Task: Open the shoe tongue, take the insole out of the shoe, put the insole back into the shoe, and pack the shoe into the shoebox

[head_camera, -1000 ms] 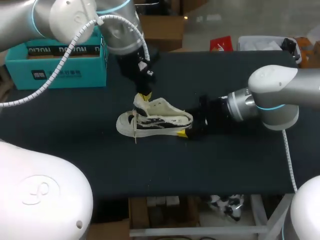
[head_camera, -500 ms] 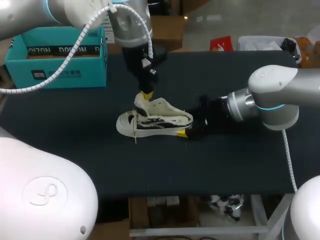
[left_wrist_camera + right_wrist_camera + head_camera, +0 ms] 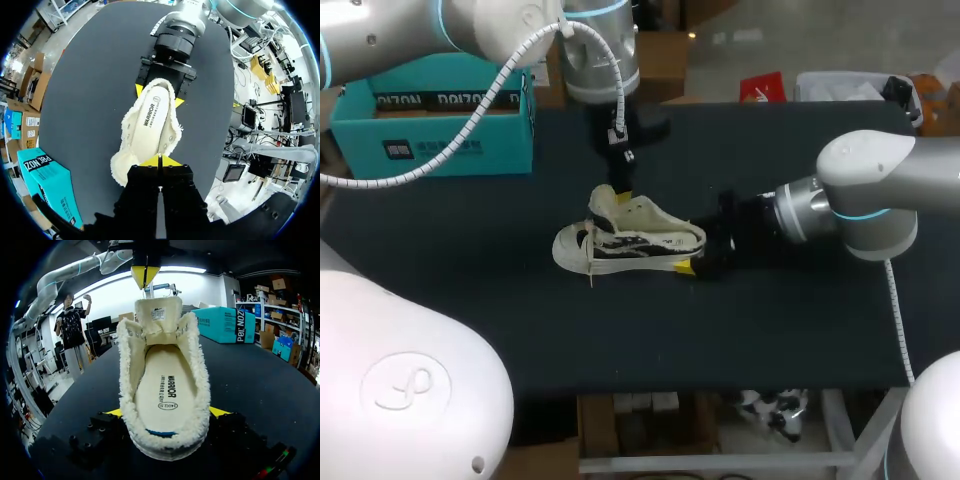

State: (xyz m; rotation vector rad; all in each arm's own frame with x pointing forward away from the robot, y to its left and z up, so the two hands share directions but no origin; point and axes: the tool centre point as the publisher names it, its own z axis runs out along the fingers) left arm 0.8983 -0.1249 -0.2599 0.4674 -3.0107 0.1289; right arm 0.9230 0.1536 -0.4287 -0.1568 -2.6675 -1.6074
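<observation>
A cream fleece-lined shoe (image 3: 625,240) lies on the black table, toe to the left. Its tongue (image 3: 156,315) stands upright, and the insole (image 3: 165,385) lies inside. My right gripper (image 3: 167,412) has one yellow-tipped finger on each side of the heel, both touching it. The same gripper (image 3: 159,96) shows clasping the heel in the left wrist view. My left gripper (image 3: 622,192) hangs just above the tongue's top edge with its tips (image 3: 160,161) pressed together and nothing between them. The teal shoebox (image 3: 450,125) stands at the back left.
The black table (image 3: 800,330) stretches wide in front of and to the right of the shoe. The shoebox (image 3: 45,185) sits well away from the shoe's toe side. My left arm's cable (image 3: 470,110) loops over the box.
My left arm has swung right and back, and its shut tips have shifted slightly right above the tongue. The shoe and my right arm have stayed put.
</observation>
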